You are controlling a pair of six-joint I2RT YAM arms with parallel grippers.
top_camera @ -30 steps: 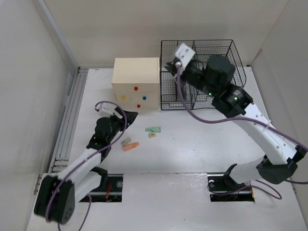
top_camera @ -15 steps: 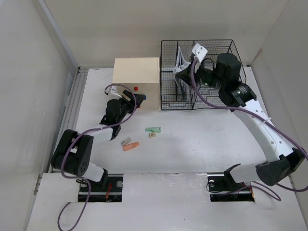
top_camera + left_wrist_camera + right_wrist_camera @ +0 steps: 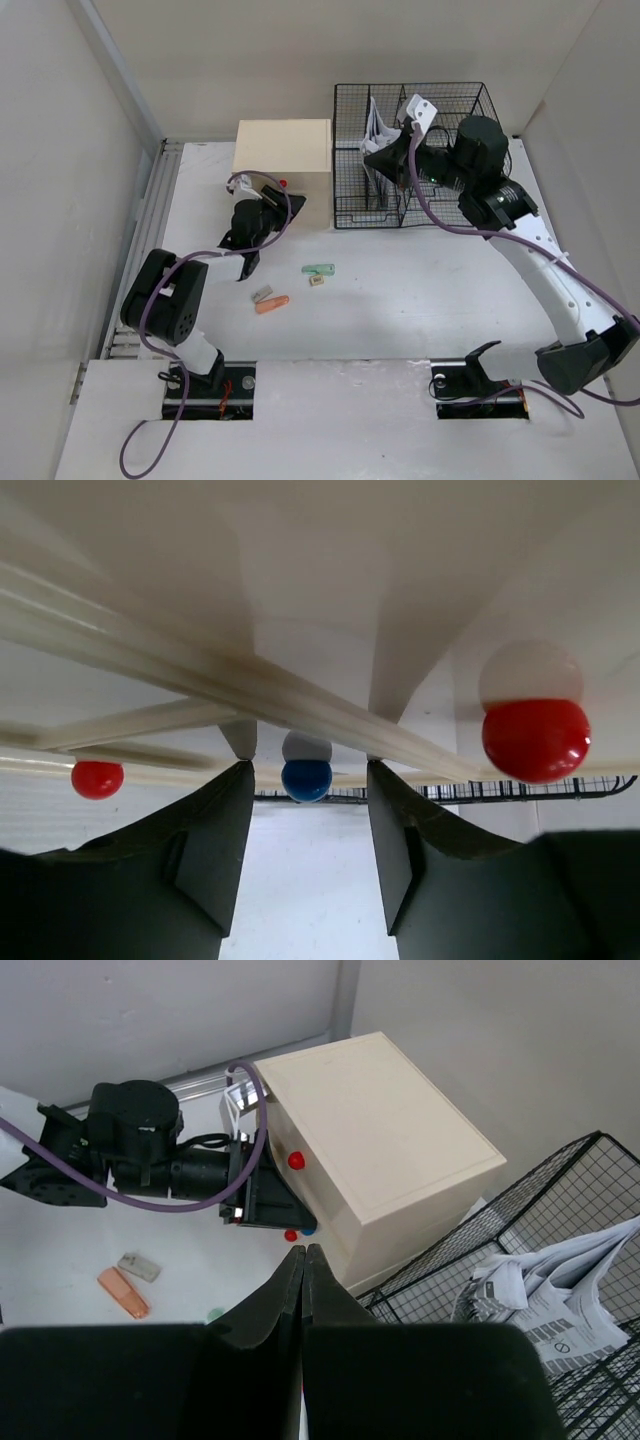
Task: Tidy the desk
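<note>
The white desk carries a beige drawer box and a black wire-mesh organizer. My left gripper is at the box's front. In the left wrist view it is open, its fingers either side of a blue knob without touching it. Red knobs sit to its sides. My right gripper hovers over the organizer's left part. In the right wrist view it is shut and empty. Folded papers stand in the organizer.
Small items lie on the desk in front of the box: an orange piece, a grey piece, a green piece and a tiny tan piece. A ridged metal rail runs along the left side.
My left arm swung up to the drawer box front, its jaws now around the blue knob. The papers my right gripper held now stand in the organizer, and that gripper has pulled back to the right.
</note>
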